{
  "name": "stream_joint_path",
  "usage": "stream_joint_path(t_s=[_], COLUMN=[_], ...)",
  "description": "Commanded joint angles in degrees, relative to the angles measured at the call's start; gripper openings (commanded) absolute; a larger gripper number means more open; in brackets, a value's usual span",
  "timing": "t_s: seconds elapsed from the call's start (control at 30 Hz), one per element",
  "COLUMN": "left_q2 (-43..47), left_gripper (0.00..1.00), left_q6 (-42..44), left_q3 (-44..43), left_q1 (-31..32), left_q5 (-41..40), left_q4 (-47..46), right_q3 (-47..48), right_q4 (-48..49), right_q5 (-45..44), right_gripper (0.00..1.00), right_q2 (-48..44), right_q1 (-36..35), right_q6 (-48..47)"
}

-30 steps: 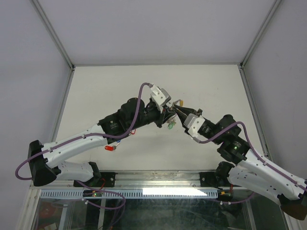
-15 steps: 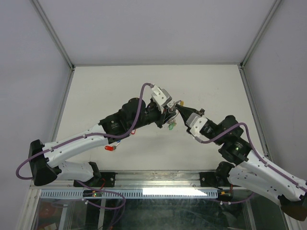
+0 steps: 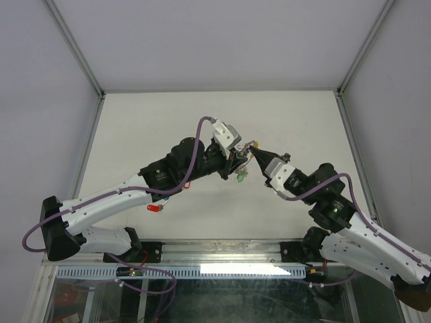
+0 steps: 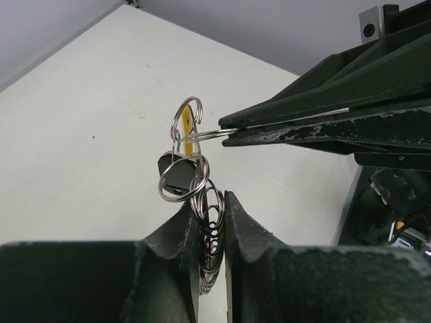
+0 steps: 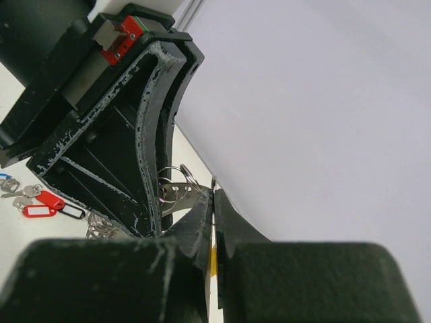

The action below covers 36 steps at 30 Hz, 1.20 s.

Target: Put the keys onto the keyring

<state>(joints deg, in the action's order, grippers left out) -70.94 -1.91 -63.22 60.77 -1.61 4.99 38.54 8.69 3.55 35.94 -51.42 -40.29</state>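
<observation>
Threading is in hand: above the tabletop (image 3: 135,121), the left jaws are clenched on the keyring (image 4: 207,205) while the right jaws pinch the thin loop (image 4: 212,132) of a yellow-tagged key (image 4: 186,128), which probably next needs a careful twist to wind it along the ring's coil.

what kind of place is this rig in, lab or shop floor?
Probably a lab test cell: bare white tabletop boxed in by plain grey panels on metal posts, arms bolted to a rail, tagged keys as props.
</observation>
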Motion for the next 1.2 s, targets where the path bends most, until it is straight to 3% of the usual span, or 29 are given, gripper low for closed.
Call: stream_joint_path(t_s=[0.0, 0.27, 0.77, 1.17], left_q2=[1.8, 2.2, 1.4, 1.3], left_gripper=[0.0, 0.0, 0.0, 0.0], left_q6=[0.6, 1.2, 1.6, 1.6], left_q3=[-2.2, -2.3, -3.1, -3.2], left_q1=[0.4, 0.4, 0.4, 0.4], left_q5=[-1.3, -2.2, -1.2, -0.8], left_q4=[-3.7, -3.0, -2.3, -2.2], right_q3=[0.5, -1.0, -1.5, -1.2], right_q4=[0.9, 1.9, 4.1, 4.4], right_q5=[-1.5, -3.6, -4.2, -3.6], right_gripper=[0.0, 0.0, 0.12, 0.12], right_q2=[-1.1, -0.8, 0.5, 1.0], right_q1=[0.0, 0.0, 0.0, 0.0], right_q6=[1.5, 2.7, 3.2, 3.2])
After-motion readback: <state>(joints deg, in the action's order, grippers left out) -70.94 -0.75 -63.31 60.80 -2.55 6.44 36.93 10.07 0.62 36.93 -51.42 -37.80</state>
